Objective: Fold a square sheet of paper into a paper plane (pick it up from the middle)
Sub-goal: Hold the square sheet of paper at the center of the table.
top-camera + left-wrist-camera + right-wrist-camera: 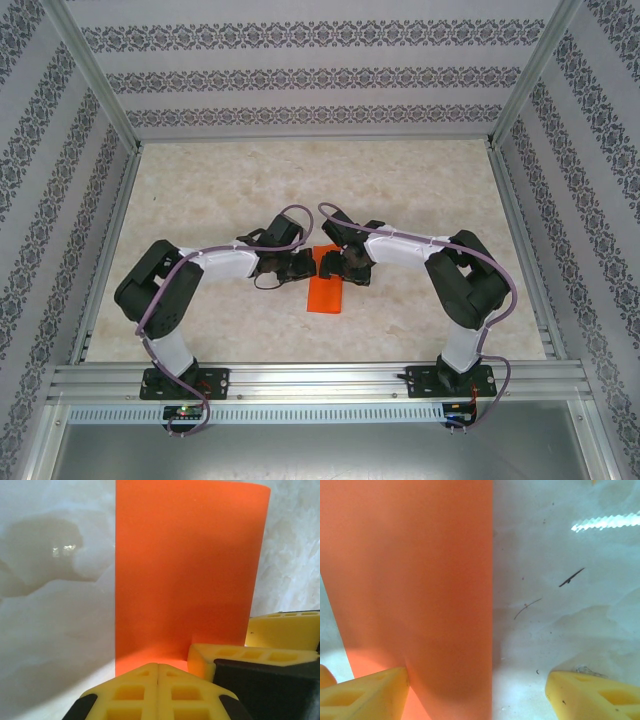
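The square sheet of paper (326, 290) looked limp and crease-prone, best pinched mid-edge; the left gripper (157, 680) was closed at its border, the right gripper (477, 680) spread astride one side.

Left arm (225, 262) and right arm (400, 245): same build. White rounded links between bulky black joint housings; black wrist ends. Each is bolted down on a flat black base plate (185, 383) with a spot of red on it. Cable (160, 310), greyish purple, runs base to wrist along each arm in loose loops. Left fingers (130, 695): bright yellow wedges, moulded with square recessed pockets, black at the outer sides. Right fingers (365, 692): same yellow, same pockets
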`<action>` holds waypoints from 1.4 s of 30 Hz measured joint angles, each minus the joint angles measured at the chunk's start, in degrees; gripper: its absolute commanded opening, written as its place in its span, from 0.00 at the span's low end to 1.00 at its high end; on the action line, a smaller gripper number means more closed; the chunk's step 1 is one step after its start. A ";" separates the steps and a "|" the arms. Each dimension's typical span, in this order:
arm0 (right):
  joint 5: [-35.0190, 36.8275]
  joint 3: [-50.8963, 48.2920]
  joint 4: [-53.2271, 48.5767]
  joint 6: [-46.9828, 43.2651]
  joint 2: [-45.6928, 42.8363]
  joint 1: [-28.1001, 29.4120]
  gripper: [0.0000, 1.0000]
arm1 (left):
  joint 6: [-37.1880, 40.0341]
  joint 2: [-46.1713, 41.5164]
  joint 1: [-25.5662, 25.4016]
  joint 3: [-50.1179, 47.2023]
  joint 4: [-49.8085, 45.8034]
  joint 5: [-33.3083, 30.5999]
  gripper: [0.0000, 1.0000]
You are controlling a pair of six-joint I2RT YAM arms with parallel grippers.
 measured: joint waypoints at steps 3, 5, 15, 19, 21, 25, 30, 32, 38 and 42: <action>0.02 0.00 0.04 0.00 0.02 0.02 0.77 | -0.07 0.76 0.00 0.00 0.46 0.11 0.00; 0.00 0.00 0.07 0.02 0.02 0.02 0.77 | -0.22 1.36 0.02 0.00 0.66 0.09 0.00; 0.63 -0.24 0.33 0.02 -0.07 0.37 0.77 | -0.44 2.82 0.02 -0.42 1.46 0.04 0.00; 0.61 -0.20 0.39 0.04 -0.33 0.39 0.78 | -0.42 2.82 0.00 -0.44 1.46 -0.31 0.00; 0.59 -0.02 0.35 0.02 -0.42 0.37 0.79 | -0.39 2.82 0.00 -0.50 1.51 -0.33 0.00; 0.44 -0.02 0.39 0.20 -1.01 0.37 0.79 | -0.37 2.82 0.00 -0.59 1.66 -0.35 0.00; 1.16 -3.06 2.49 1.11 -5.51 0.04 0.77 | -0.20 2.82 0.00 -0.70 1.79 -0.33 0.00; 1.07 -5.49 4.15 1.55 -10.23 -0.57 0.71 | -0.11 2.82 0.02 -0.79 2.01 -0.33 0.00; -3.54 -12.24 15.19 4.26 -19.58 -2.51 0.25 | 0.13 2.82 0.00 -0.81 2.05 -0.33 0.00; -9.20 -15.04 22.27 5.90 -18.67 -2.69 0.13 | 0.26 2.82 0.00 -0.81 2.05 -0.35 0.00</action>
